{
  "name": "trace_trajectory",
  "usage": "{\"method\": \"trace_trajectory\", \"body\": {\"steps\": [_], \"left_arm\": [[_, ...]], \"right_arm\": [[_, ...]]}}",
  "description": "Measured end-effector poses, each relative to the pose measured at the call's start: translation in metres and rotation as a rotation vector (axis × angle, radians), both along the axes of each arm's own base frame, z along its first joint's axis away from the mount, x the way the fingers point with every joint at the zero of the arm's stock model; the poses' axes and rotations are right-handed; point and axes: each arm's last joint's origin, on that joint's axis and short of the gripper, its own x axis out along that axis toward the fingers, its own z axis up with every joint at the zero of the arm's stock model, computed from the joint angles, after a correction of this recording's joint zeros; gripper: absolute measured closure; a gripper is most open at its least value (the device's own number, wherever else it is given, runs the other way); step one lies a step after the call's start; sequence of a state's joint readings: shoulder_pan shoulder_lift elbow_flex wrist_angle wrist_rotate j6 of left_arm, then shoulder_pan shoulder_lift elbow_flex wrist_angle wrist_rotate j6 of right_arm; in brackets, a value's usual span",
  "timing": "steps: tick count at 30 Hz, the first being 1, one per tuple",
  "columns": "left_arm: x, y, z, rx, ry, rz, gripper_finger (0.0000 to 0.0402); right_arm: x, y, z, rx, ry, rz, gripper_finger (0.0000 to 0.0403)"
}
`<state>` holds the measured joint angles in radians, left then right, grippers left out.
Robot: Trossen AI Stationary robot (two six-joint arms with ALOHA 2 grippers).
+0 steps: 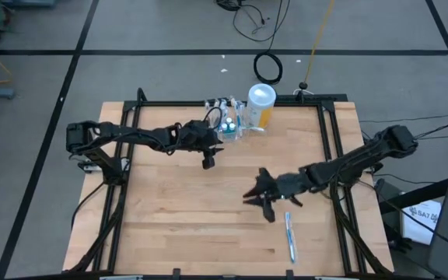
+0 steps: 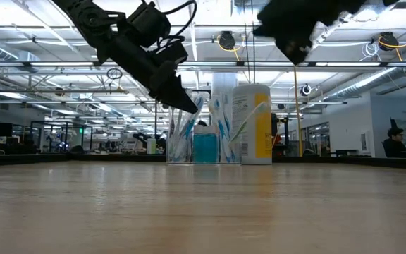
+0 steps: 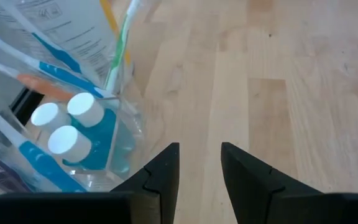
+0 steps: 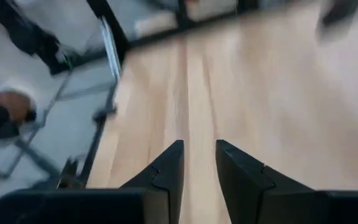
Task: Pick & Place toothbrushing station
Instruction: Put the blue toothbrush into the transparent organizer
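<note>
My left tool (image 1: 208,162) hangs just beside the clear cup (image 1: 232,126), on its near side, with a narrow gap between its fingers (image 3: 160,180) and nothing in that gap; only bare surface (image 1: 177,225) shows between them. My right tool (image 1: 268,214) hovers over the middle of the surface, well apart from the cup, fingers parted by a similar slit and holding nothing. One toothbrush (image 1: 290,237) lies flat on the surface just beside that right tool, toward the near edge.

I judge I am between picks: one brush is out of the cup and laid down, and the right tool is moving to it while the left tool waits. The next move calls for bringing the right tool to the toothbrush lying on the surface.

The cup holds a fan of toothbrushes (image 3: 73,78) leaning outward, blue and green among them, plus three small clear bottles of teal liquid standing with white caps up. The yellow canister (image 1: 261,105), white-lidded, stands touching or just beside the cup.
</note>
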<state>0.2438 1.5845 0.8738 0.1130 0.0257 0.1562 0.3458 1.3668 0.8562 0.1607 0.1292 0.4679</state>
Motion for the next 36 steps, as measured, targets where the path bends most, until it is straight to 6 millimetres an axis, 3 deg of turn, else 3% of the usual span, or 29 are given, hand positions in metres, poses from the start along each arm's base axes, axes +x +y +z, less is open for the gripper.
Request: {"method": "trace_trajectory", "body": {"steps": [3, 10, 17, 24, 28, 36], "left_arm": [[0.0, -0.001, -0.001, -0.006, 0.007, 0.0, 0.0279], [-0.001, -0.002, -0.003, -0.009, 0.03, -0.005, 0.0279], [-0.001, -0.006, -0.003, -0.01, 0.032, -0.019, 0.0279], [0.0, -0.007, -0.003, -0.006, 0.031, -0.025, 0.0279], [0.0, -0.007, -0.002, 0.01, 0.026, -0.034, 0.0279], [0.004, -0.006, 0.003, 0.031, -0.035, -0.037, 0.0279]], "right_arm": [[-0.004, 0.011, -0.011, 0.137, 0.176, -0.041, 0.0329], [-0.037, 0.025, -0.029, 0.405, 0.63, -0.115, 0.0325], [-0.068, 0.036, -0.037, 0.448, 0.901, -0.274, 0.0326], [-0.083, 0.043, -0.048, 0.434, 0.974, -0.319, 0.0323], [-0.092, 0.041, -0.066, 0.372, 0.948, -0.322, 0.0312], [-0.103, 0.035, -0.104, 0.527, 0.896, -0.353, 0.028]]}}
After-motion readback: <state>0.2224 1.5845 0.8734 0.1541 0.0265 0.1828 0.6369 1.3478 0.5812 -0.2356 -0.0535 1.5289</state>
